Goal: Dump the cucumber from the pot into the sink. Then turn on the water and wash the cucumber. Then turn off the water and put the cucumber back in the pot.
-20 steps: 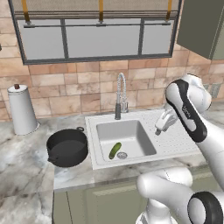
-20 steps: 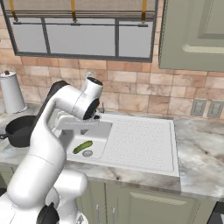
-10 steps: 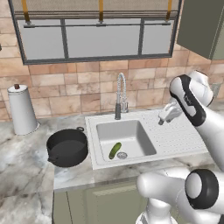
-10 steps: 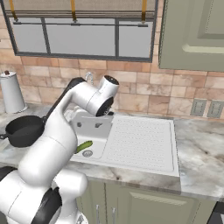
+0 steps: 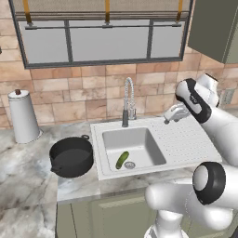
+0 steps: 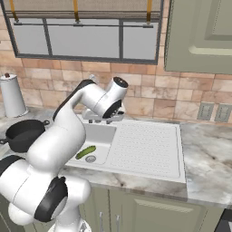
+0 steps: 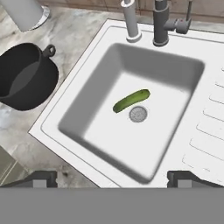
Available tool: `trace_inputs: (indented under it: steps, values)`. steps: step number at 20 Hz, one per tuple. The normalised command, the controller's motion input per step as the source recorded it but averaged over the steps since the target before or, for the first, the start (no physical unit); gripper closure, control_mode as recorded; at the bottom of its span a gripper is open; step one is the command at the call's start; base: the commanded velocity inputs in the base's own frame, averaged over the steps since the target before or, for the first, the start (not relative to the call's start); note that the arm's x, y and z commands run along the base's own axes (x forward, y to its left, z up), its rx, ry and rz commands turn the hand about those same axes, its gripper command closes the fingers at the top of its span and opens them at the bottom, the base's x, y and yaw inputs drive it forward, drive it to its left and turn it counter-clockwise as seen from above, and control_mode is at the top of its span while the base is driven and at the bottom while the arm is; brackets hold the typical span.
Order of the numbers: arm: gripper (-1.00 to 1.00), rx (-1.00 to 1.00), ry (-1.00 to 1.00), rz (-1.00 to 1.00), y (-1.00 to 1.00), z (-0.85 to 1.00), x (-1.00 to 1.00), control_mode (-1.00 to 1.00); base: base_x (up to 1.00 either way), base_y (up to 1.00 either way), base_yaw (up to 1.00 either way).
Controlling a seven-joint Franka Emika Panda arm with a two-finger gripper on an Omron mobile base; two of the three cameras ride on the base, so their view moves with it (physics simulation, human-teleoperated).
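Observation:
The bright-green cucumber (image 5: 122,159) lies on the floor of the white sink (image 5: 186,139), beside the round drain. In the hand view the cucumber (image 7: 131,100) sits just above the drain, inside the sink (image 7: 56,119). To the left of the sink, the black pot (image 5: 71,156) stands empty on the counter; the other views show the pot (image 7: 24,76) (image 6: 22,133) there too. My gripper (image 5: 172,114) hangs open above the sink's back right, over the near edge of the drainboard, holding nothing. Its fingertips (image 7: 37,179) stand wide apart. No water runs from the faucet (image 5: 128,100).
A tall white canister (image 5: 23,116) stands at the back left of the marble counter. The faucet's base and dark handle (image 7: 166,24) sit at the sink's back rim. A tiled wall and window rise behind. The dotted drainboard (image 6: 145,145) stretches right of the basin.
My hand has risen and swung to the right, from above the basin's edge towards the drainboard side. The jaws stay open. Cucumber and pot have not moved.

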Motion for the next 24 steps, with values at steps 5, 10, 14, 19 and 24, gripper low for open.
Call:
trace_inputs:
  steps: [5, 10, 14, 19, 24]
  values:
    - [-1.00, 0.10, -0.14, -0.05, -0.04, -0.08, 0.50, -1.00, 0.00, 0.00, 0.00]
    - [-1.00, 0.12, -0.12, -0.02, 0.00, -0.06, 0.43, -1.00, 0.00, 0.00, 0.00]
    - [-1.00, 0.12, -0.02, 0.00, 0.00, -0.02, 0.57, -1.00, 0.00, 0.00, 0.00]
    - [-1.00, 0.12, 0.03, 0.00, 0.00, 0.00, 0.65, -1.00, 0.00, 0.00, 0.00]
    - [-1.00, 0.11, 0.09, 0.00, 0.00, -0.05, 0.55, -1.00, 0.00, 0.00, 0.00]
